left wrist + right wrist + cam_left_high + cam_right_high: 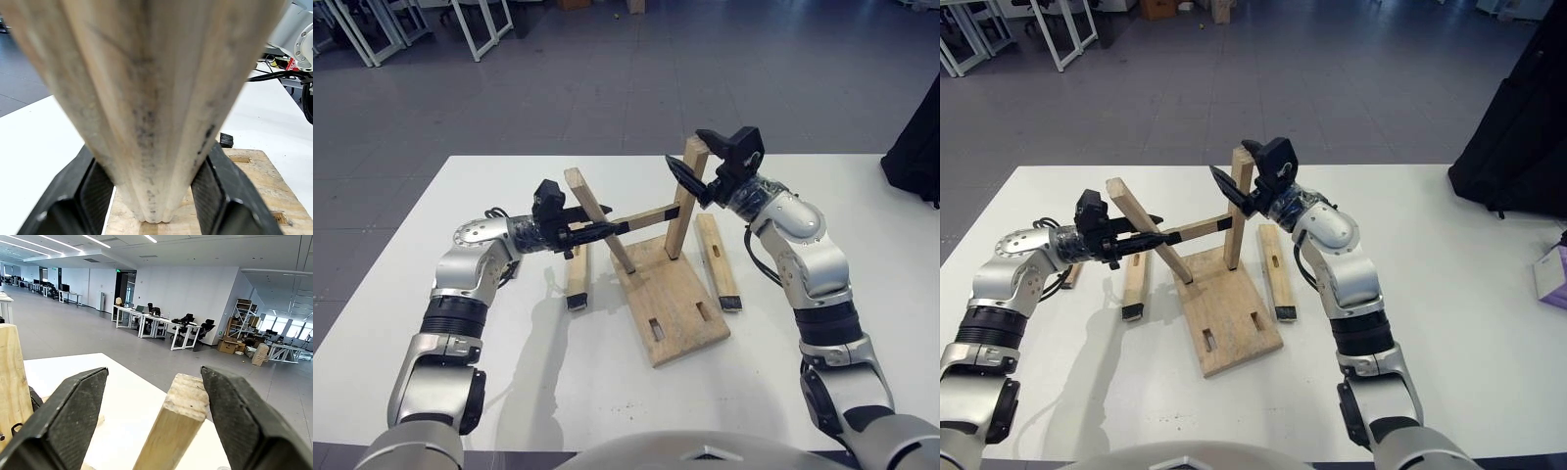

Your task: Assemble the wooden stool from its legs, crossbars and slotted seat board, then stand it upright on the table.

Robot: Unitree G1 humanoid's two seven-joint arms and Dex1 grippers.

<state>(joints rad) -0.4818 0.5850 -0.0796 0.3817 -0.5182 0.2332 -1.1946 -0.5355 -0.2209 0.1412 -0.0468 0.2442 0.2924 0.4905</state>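
Left pincer pinching left leg, right pincer spread astride top of upright leg, seat board beneath

A grey floor is seen from ten to two o'clock. White desk frames are placed at eleven o'clock, and a cardboard box at twelve. A black bag is set at two o'clock and a small purple box at three. Office desks with chairs, shelving and ceiling lights are seen farther off.
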